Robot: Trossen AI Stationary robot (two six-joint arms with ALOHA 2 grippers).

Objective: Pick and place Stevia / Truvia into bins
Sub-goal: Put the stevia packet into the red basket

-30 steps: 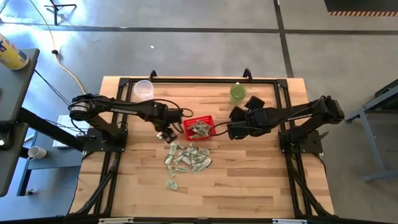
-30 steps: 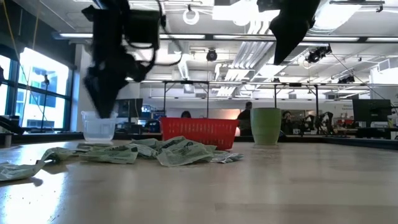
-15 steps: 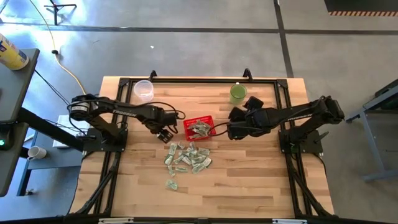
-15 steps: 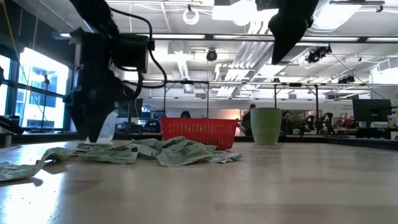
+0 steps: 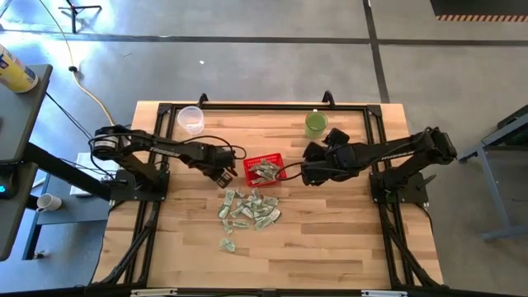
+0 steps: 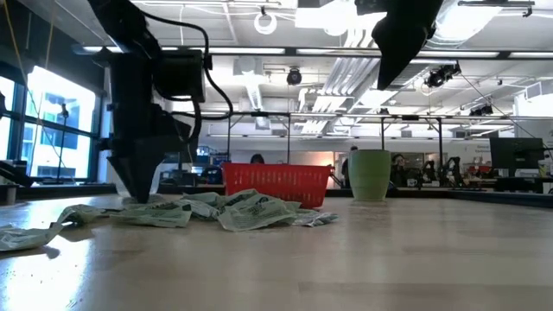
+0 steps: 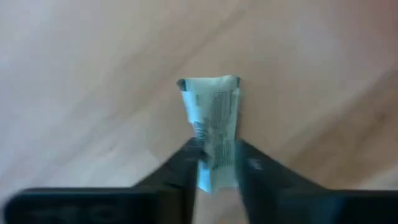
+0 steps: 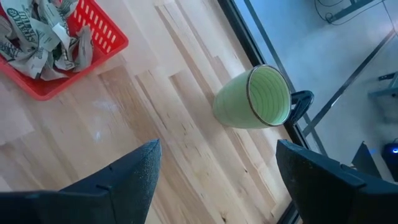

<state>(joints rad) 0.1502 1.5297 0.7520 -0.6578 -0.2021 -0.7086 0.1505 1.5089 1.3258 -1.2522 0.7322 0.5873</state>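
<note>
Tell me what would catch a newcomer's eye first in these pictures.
Probably the red basket at the table's middle, already holding several green-and-white sachets, with a loose heap of sachets spilled on the wood in front of it. Next, the left gripper just left of the basket, pinching one sachet between its fingers. The right gripper waits open between the basket and the green cup.

Wooden table (image 5: 330,239), black frame along edges. Clear plastic cup (image 5: 190,119) at far left part of top, upright. Green cup (image 5: 316,124) at far right part, upright. Yellow bottle (image 5: 15,70) on side bench, off table.
</note>
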